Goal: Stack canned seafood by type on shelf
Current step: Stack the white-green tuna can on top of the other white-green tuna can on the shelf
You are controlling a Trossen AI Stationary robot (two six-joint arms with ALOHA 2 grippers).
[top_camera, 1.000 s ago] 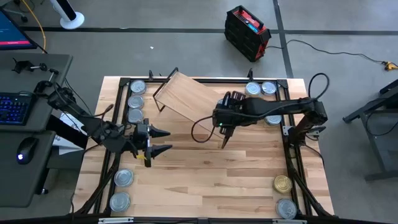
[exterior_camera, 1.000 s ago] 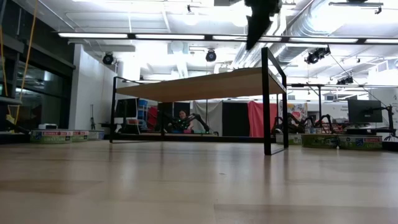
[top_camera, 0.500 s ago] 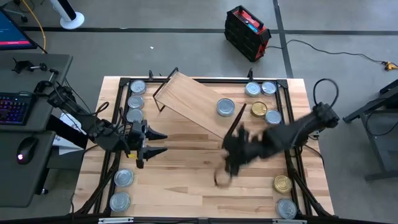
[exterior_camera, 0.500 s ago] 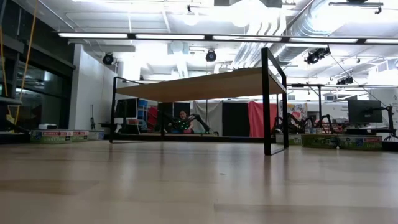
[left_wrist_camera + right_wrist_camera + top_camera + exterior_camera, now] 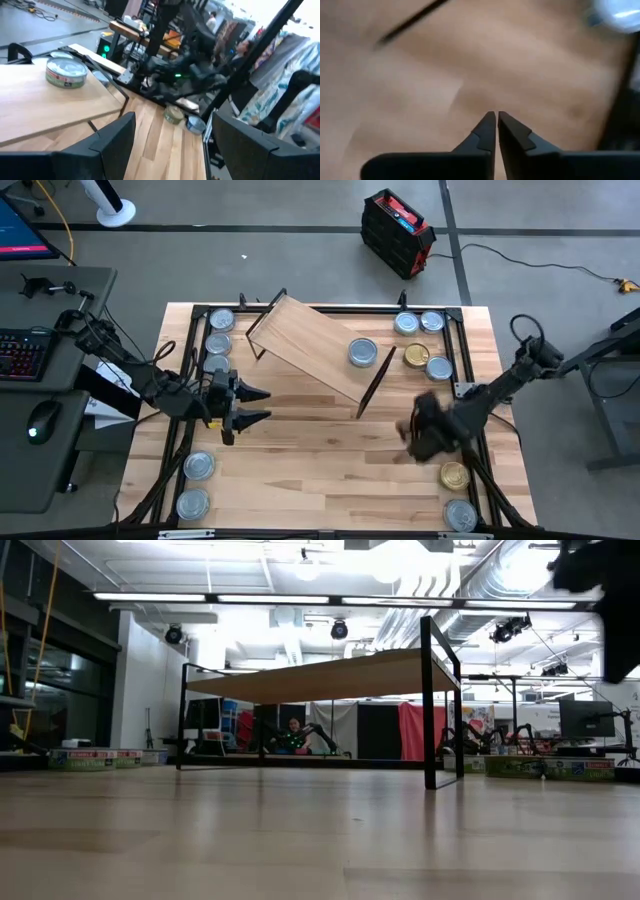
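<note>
The shelf (image 5: 310, 345) stands slantwise on its black legs at the table's far middle. One silver-blue can (image 5: 363, 352) sits by its bottom on the shelf's right end, and shows again as a can (image 5: 66, 72) in the left wrist view. My right gripper (image 5: 408, 448) is blurred over bare table at the near right, tipped downward. It is shut with nothing between its fingers (image 5: 487, 127). My left gripper (image 5: 262, 405) hangs open left of the shelf, pointing toward the table's right.
Three cans (image 5: 218, 343) line the far left edge and two more (image 5: 199, 466) lie at the near left. Several cans (image 5: 432, 321), one gold (image 5: 416, 355), sit at the far right. A gold can (image 5: 455, 476) and a silver one (image 5: 461, 515) lie near right.
My right gripper has swung fast from above the shelf's right end toward the table's near right corner, sinking and rolling as it went. The silver-blue can that it hid a second ago now shows, standing on the shelf.
</note>
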